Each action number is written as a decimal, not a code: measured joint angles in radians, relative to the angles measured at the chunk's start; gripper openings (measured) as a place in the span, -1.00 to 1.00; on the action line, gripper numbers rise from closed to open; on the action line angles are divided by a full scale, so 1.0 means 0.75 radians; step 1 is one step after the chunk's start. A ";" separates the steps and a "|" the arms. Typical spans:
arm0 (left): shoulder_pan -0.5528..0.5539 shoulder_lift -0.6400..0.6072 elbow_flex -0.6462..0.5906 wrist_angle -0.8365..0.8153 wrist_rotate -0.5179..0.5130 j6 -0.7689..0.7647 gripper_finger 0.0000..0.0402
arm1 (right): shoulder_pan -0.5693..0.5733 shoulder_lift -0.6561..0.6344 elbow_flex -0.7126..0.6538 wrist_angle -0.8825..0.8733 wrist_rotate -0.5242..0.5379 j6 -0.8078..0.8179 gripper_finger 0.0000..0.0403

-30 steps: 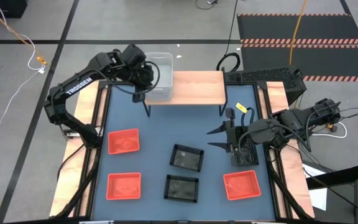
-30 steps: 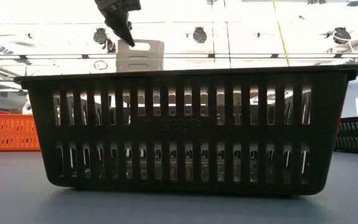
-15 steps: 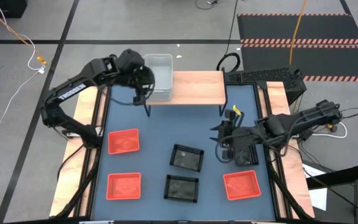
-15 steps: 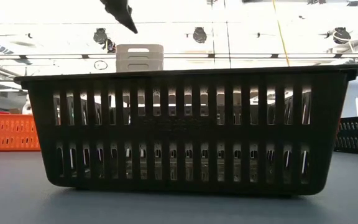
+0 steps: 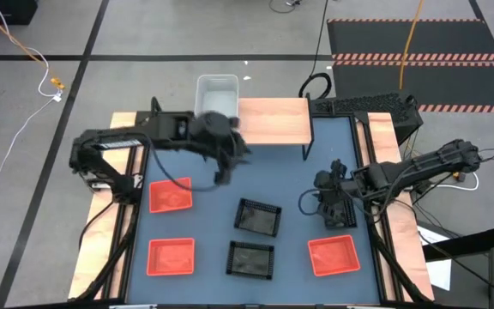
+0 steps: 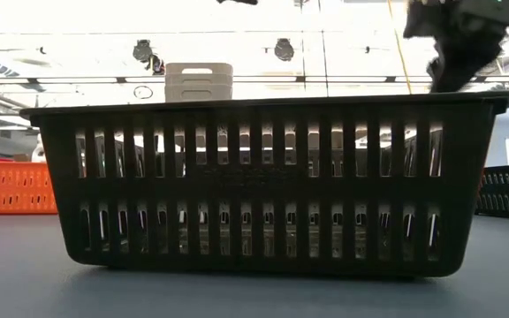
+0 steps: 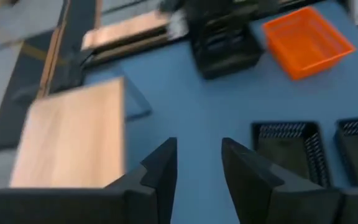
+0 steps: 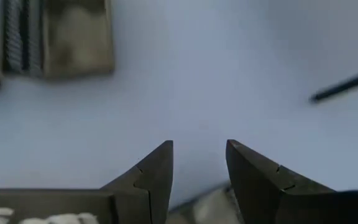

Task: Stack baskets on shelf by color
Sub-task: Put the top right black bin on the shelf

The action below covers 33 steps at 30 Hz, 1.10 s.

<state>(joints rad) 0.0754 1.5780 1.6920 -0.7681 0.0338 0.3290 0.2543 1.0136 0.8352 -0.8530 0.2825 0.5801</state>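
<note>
White stack point(image 5: 217, 88) on shelf point(image 5: 273, 120): done. Three red, three black still on worktop point(image 5: 290, 184). Left claw point(image 7: 197, 165), right claw point(image 8: 199, 163): both parted, empty.

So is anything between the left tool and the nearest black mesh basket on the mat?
Nothing visible: the left tool, empty, hangs over bare blue mat, with the black mesh basket just ahead, uncovered. The light-wood shelf lies behind it.

Basket point(image 5: 217, 90) on shelf point(image 5: 273, 120) (left end)

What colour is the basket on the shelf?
White basket on shelf; high view shows it best.
</note>
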 joint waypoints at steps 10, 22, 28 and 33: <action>-0.159 0.294 0.000 0.436 -0.023 0.043 -0.38 | 0.007 -0.028 -0.161 -0.012 -0.206 0.191 -0.30; -0.162 0.599 -0.001 0.569 -0.084 -0.018 -0.38 | 0.102 -0.028 -0.161 -0.260 -0.349 0.331 -0.34; -0.186 0.662 -0.001 0.750 -0.083 0.011 -0.38 | 0.173 -0.028 -0.161 -0.306 -0.431 0.399 -0.44; -0.207 0.664 -0.001 0.842 -0.082 -0.005 -0.38 | 0.240 -0.028 -0.161 -0.372 -0.485 0.451 -0.53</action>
<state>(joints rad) -0.0801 2.0762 1.6913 -0.1368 -0.0277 0.3254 0.4344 0.9928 0.7143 -1.1317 -0.0809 0.9183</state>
